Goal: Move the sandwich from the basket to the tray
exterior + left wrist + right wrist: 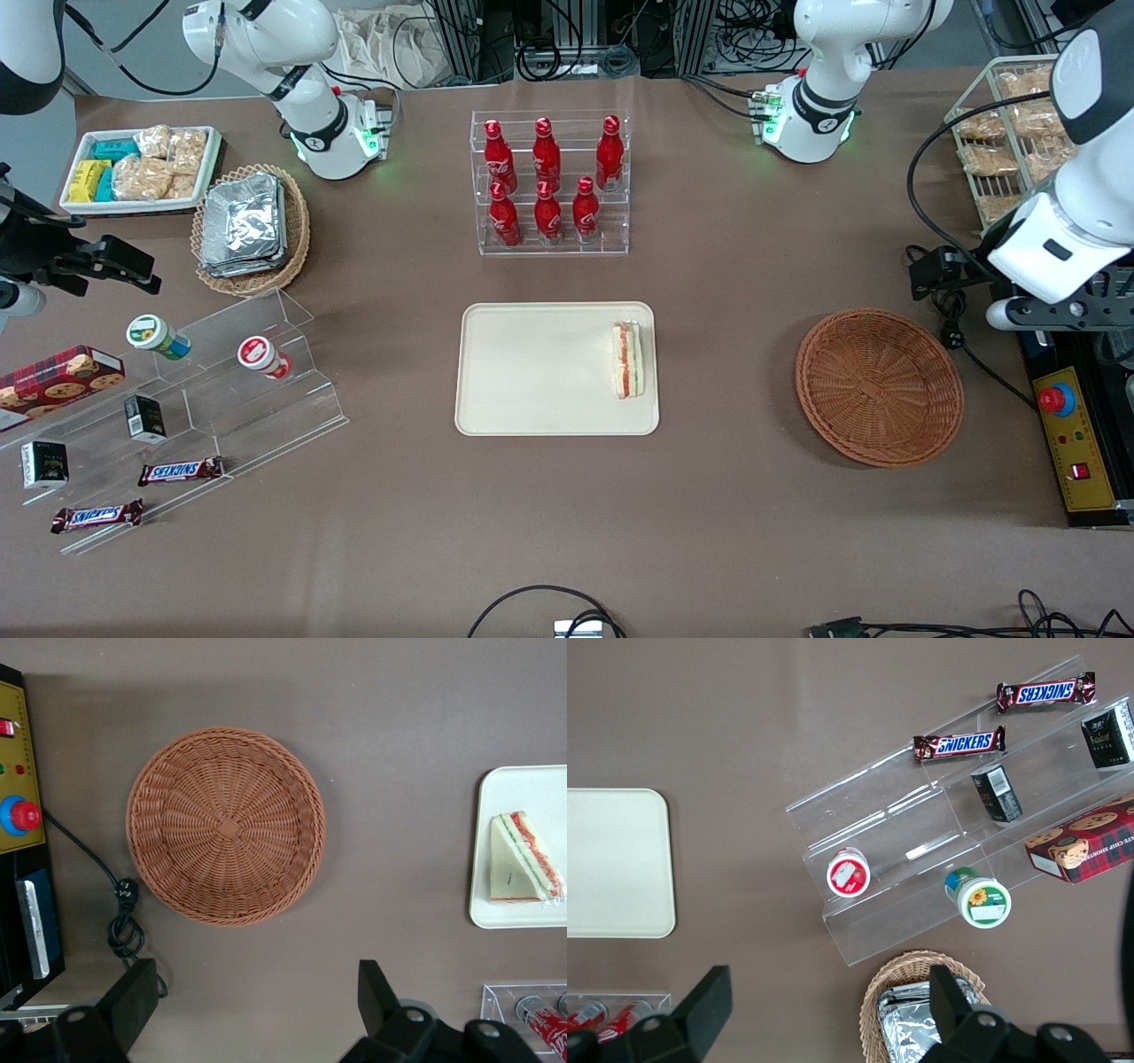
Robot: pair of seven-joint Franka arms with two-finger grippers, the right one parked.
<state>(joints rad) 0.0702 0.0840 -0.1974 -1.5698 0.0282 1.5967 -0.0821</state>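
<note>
Our claw (252, 1010) hangs wide open above the empty basket (227, 826), and we judge the job done: the sandwich (627, 359) lies on the tray (532, 372).

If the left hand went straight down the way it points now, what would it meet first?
Probably bare table: the open, empty left hand hangs just off the basket rim. Depth is unclear; the sandwich lies on the tray.

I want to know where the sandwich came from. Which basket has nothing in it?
The round reddish-brown basket near the open gripper holds nothing. The paler oval basket holds silver foil packs. The sandwich lies on the tray.
</note>
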